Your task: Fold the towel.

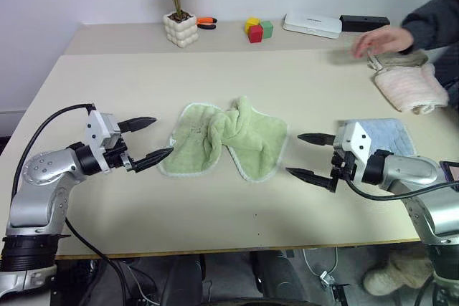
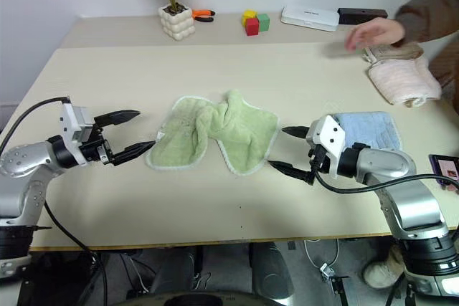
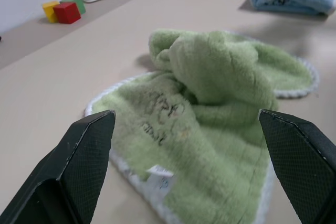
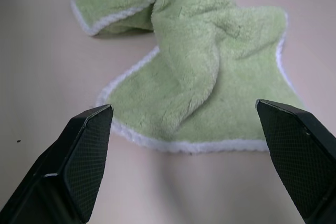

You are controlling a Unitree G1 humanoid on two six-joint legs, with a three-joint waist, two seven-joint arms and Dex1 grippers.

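Towel (image 1: 226,141) lies bunched between both wide-spread tools, untouched.

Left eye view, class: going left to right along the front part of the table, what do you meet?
Left gripper → green towel → right gripper → light blue towel.

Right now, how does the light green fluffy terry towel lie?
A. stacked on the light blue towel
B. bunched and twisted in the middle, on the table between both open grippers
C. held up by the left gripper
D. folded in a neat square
B: the light green fluffy terry towel lies crumpled on the table, untouched, with the left gripper and right gripper open on either side.
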